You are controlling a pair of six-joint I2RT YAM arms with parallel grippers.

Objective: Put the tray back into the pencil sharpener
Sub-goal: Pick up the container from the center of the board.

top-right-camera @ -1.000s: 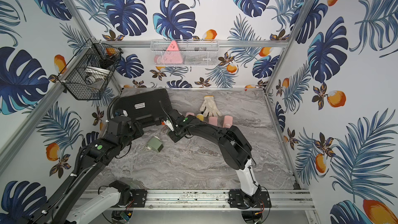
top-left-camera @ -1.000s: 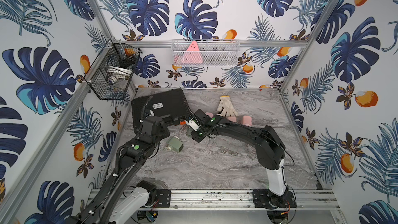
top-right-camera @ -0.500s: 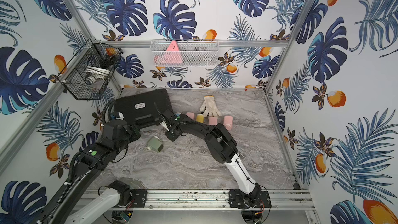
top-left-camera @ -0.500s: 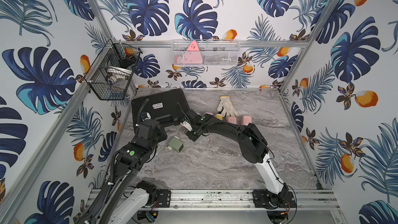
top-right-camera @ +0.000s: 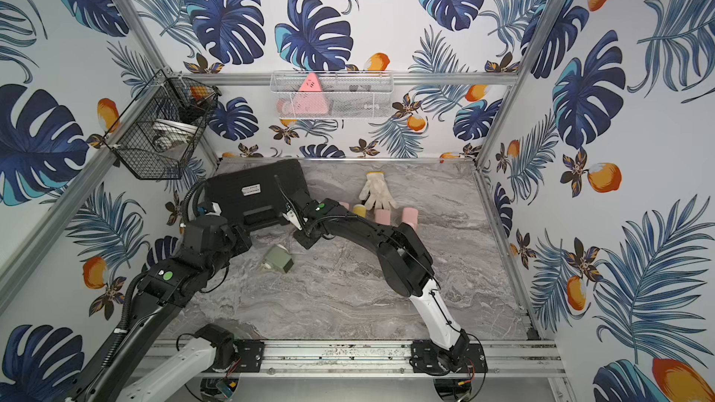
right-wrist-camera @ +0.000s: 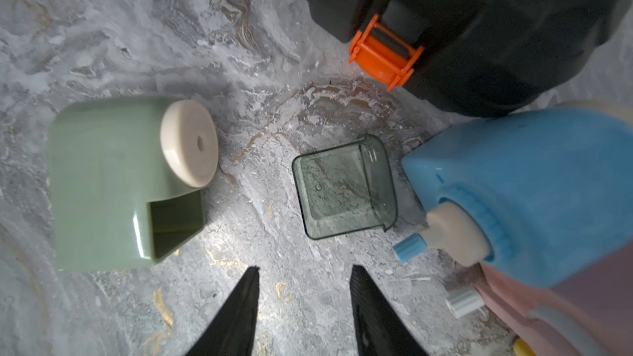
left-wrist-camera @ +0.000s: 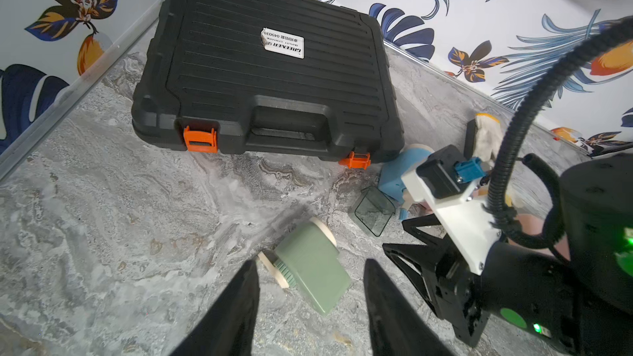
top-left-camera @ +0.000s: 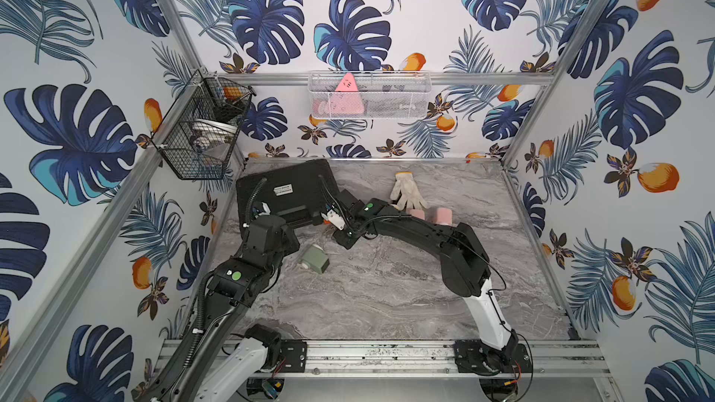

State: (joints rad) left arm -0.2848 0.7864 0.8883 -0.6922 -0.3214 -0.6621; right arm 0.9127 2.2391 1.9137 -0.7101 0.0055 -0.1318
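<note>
Right end effector (right-wrist-camera: 304, 268) still hovers released near tray (right-wrist-camera: 342, 190). Left end effector (left-wrist-camera: 310, 262) released too; sharpener (right-wrist-camera: 102, 183) hasn't moved.

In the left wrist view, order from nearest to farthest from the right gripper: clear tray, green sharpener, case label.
1. Clear tray, just before the right gripper.
2. Green sharpener, on the marble table.
3. Case label, atop the black case.

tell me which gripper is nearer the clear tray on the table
Right. The right gripper hovers open just short of the tray; the left gripper is open by the green sharpener, farther from the tray.
</note>
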